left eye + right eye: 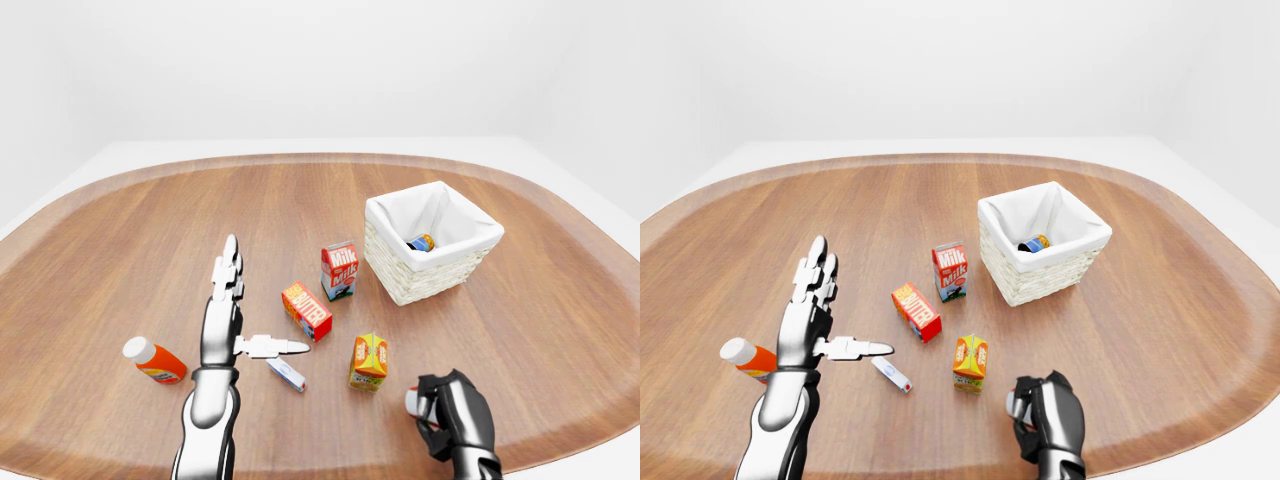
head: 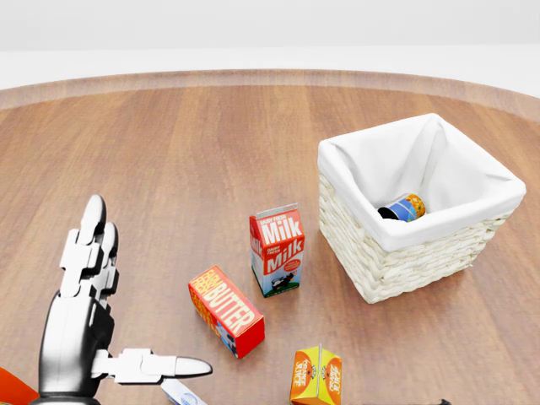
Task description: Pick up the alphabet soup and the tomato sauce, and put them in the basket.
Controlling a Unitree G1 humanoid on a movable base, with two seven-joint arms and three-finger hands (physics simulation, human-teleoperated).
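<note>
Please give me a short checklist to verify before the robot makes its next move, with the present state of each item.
1. One can already lies in the basket: ok; a can is inside.
2. Right hand closed round the second can: ok.
3. Which can it holds: cannot tell.
4. Left hand open and empty: ok.
5. Basket opening free: ok.
6. Milk carton stands apart from the basket: ok.

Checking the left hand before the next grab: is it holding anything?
No, the left hand stands open above the table, fingers spread, nothing between them.
</note>
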